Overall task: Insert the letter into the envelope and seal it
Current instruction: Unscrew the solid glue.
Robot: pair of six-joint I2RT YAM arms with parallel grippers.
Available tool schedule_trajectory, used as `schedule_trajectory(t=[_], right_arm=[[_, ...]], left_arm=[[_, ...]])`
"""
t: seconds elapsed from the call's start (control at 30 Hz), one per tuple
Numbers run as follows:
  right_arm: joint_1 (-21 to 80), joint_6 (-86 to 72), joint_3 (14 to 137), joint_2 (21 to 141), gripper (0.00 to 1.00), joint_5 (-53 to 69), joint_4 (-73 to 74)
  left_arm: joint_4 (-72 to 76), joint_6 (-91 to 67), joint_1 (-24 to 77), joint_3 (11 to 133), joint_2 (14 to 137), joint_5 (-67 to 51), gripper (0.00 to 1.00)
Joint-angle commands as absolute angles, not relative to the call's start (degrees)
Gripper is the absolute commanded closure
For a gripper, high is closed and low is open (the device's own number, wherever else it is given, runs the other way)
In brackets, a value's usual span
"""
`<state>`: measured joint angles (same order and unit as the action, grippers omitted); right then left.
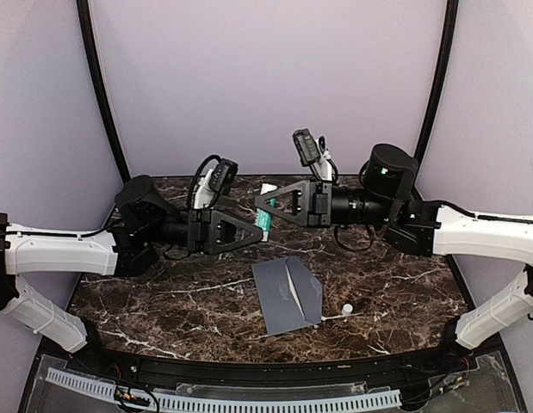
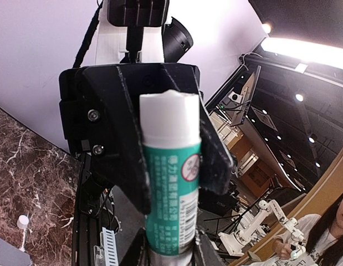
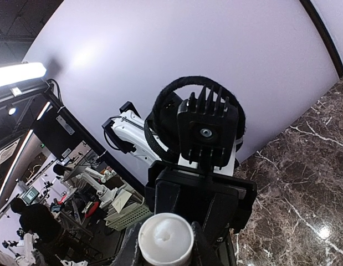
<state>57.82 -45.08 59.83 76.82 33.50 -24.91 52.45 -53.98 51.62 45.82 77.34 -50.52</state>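
Envelope (image 1: 288,294) apart, nearside of right tool (image 1: 263,205)

Bright even light; wrist cams fisheye-warped, ceiling lamp (image 2: 307,51) blown out.

Robotics laboratory: an enclosed test cell within a larger shared workroom.
A dark marble-pattern table (image 1: 163,301) stands inside a curved lavender backdrop (image 1: 266,77). Beyond it, the wrist views show ceiling strip lights (image 2: 310,50), small white robot arms (image 2: 260,221) on benches, a seated person (image 2: 332,233) and a standing figure (image 3: 38,221).
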Motion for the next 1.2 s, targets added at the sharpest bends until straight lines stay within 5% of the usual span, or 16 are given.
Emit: schedule_trajectory(t=[0.0,0.57,0.83,1.17], right_arm=[[58.41,-46.18,59.08,75.33,0.91,29.54,-27.03],[60.8,-40.53,68.9,80.01,0.99,13.0,-1.8],[64.52,-43.65,76.09,86.69,1.0,-3.2,11.19],[66.86,-44.1,84.21,94.31,0.99,-7.29,18.74]], left_arm=[[51.85,-51.89,51.41,46.88,76.4,-49.44,1.0],[19.11,-35.96,51.5,51.13,72.8,-26.85,1.0],[13.64,-36.46,51.56,50.53,73.1,-17.7,1.0],[14.12,-37.84,51.59,48.54,73.84,-16.77,1.0]])
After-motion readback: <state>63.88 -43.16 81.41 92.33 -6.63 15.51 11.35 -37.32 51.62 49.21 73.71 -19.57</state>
